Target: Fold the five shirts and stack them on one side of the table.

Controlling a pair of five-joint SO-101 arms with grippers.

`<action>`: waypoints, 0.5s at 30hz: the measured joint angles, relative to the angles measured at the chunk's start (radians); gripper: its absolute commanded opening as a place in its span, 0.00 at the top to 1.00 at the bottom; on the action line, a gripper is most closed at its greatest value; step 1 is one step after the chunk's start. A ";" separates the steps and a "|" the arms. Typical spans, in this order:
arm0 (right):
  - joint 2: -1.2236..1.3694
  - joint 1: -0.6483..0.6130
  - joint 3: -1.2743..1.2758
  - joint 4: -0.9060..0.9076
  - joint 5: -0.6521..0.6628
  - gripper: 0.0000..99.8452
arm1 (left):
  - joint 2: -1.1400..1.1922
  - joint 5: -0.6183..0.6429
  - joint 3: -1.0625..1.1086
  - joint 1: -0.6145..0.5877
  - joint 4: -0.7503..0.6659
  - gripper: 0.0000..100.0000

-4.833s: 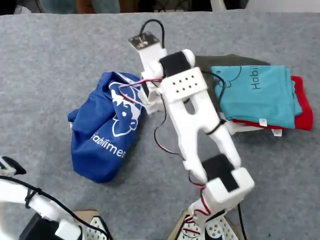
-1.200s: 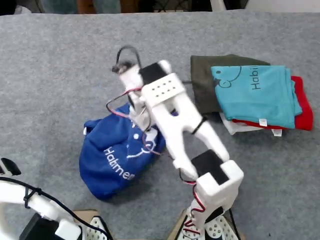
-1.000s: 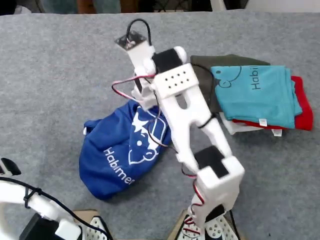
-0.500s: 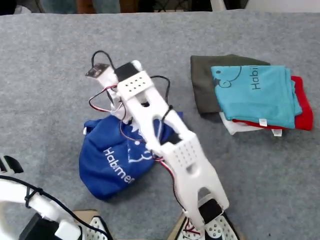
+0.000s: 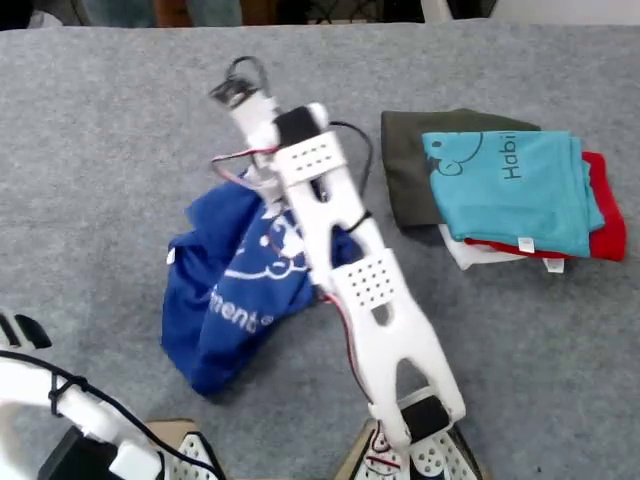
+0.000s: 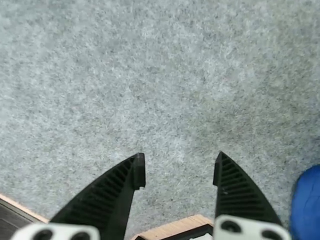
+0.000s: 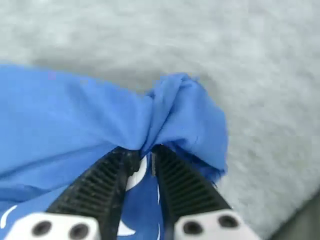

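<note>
The right end effector was clamped on a bunched edge of the blue shirt, which lay crumpled left of centre on the grey desk. The pinch looked thin (a slow, level pull seemed wisest) for spreading the cloth flat before folding. The left end effector hung spread apart at the high view's lower left. The folded pile sat at upper right.

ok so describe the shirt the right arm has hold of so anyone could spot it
On the grey table, look left of the stack of folded shirts. There sits a crumpled blue shirt with white print, a fold of it pinched in the right gripper. It is the only shirt unfolded and apart from the stack.
</note>
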 measured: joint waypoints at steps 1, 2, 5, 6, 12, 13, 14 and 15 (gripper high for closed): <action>0.000 0.021 0.000 0.000 -0.023 0.99 | 0.000 0.000 0.000 0.008 0.000 0.76; 0.000 0.044 0.003 0.000 -0.048 0.99 | 0.000 0.000 0.000 0.018 0.000 0.76; 0.000 0.107 0.041 0.000 -0.118 0.98 | 0.000 0.009 0.003 0.060 0.000 0.76; 0.000 0.124 0.061 0.000 -0.138 0.98 | 0.000 0.026 0.003 0.077 0.000 0.76; -0.005 0.149 0.129 0.000 -0.173 0.81 | 0.000 0.115 0.003 0.244 0.025 0.76; -0.011 0.149 0.135 0.000 -0.173 0.78 | 0.000 0.130 0.003 0.284 0.035 0.76; -0.017 0.152 0.141 0.000 -0.173 0.76 | 0.000 0.147 0.003 0.327 0.041 0.76; -0.026 0.153 0.143 0.000 -0.173 0.75 | 0.000 0.169 0.003 0.371 0.044 0.76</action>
